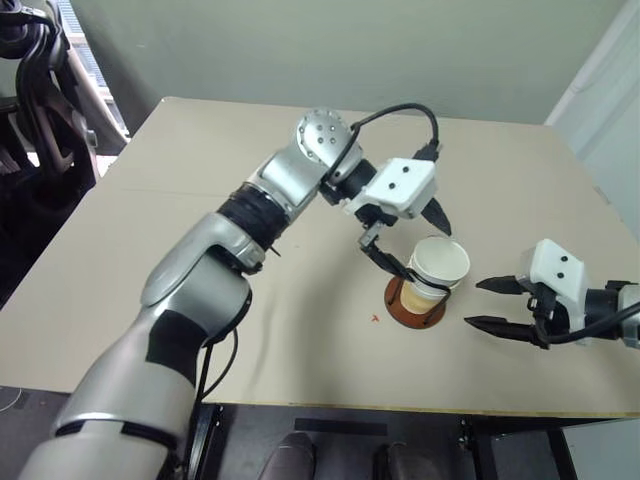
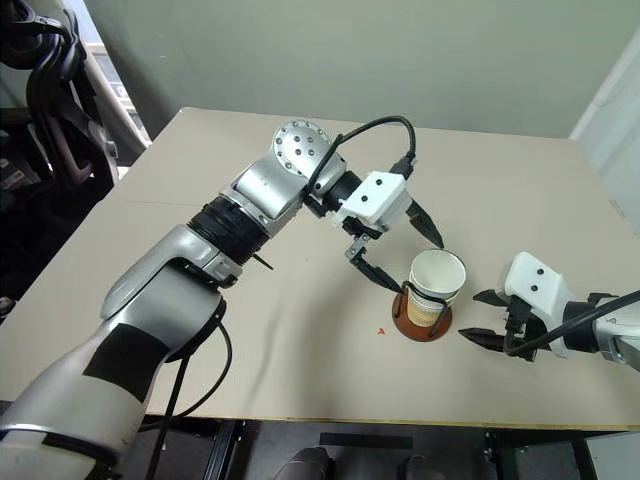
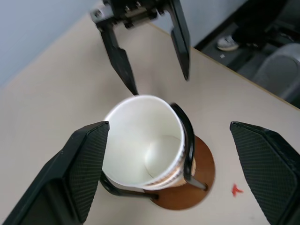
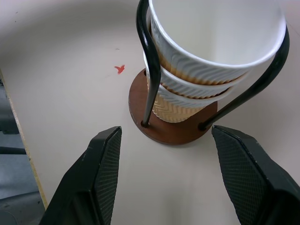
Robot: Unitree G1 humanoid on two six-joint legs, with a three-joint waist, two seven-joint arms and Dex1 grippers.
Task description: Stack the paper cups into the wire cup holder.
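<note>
We see a beige table (image 1: 150, 250) with a small red mark (image 1: 376, 318) on its top, toward 6 o'clock from the table's middle. Beyond the far edge, at 12 o'clock, stands a plain grey-green wall (image 1: 330, 50). At 10 o'clock we see dark chairs (image 1: 45, 110) beside a bright window (image 1: 85, 50). At 2 o'clock stands a pale panel (image 1: 610, 110). Below the near edge, at 6 o'clock, the floor (image 1: 330, 450) is dark.

the middle paper cup shows just a rim band, the lowest its tan side too; the top cup (image 4: 213, 35) is cut off.
</note>
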